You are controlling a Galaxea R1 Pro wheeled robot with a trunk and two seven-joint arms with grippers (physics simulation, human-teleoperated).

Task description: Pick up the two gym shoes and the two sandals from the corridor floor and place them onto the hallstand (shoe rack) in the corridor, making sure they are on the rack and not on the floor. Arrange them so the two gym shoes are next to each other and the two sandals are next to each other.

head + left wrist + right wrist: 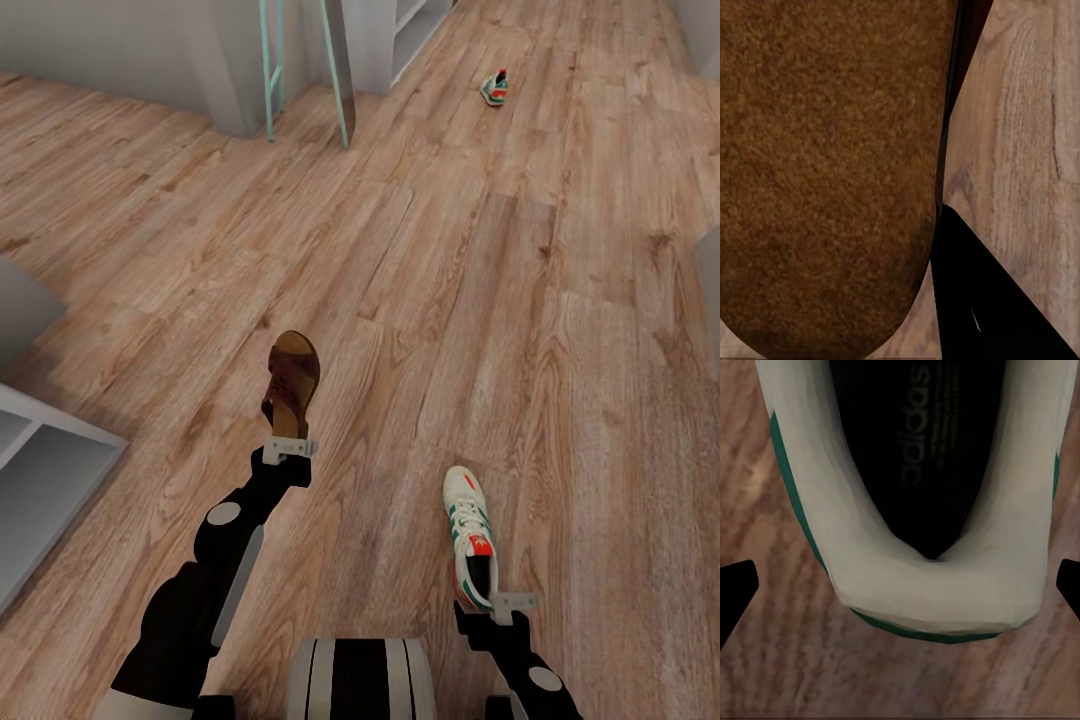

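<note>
Head view: left gripper (289,447) is closed on the heel end of a brown sandal (292,385), held up over the corridor floor (520,300), toe pointing away from the robot. Right gripper (510,604) is open around the heel of a gym shoe (470,538), white with green stripes and a red-orange tongue, toe also pointing away. Both arms are extended low in front of the trunk, left arm ahead of the right. A second gym shoe (494,88) lies on the floor far ahead, well apart from both grippers. Two teal ladder-like legs (272,70) stand on the floor at the far left, next to a white shelf unit (400,35) against the wall. Corner of a pale grey open shelf unit (50,460) sits at the left edge, near the left arm; can't tell if it's the hallstand.

Left wrist view: sandal's brown textured surface (825,172) sits right against the camera, wood planks (1020,135) beside it. A dark finger (982,307) shows beside the sandal; jaw gap itself can't be read here.

Right wrist view: gym shoe heel collar (922,585), white with a green edge and dark printed insole, sits between two dark fingertips (735,592) at either edge. Floor planks below it.
</note>
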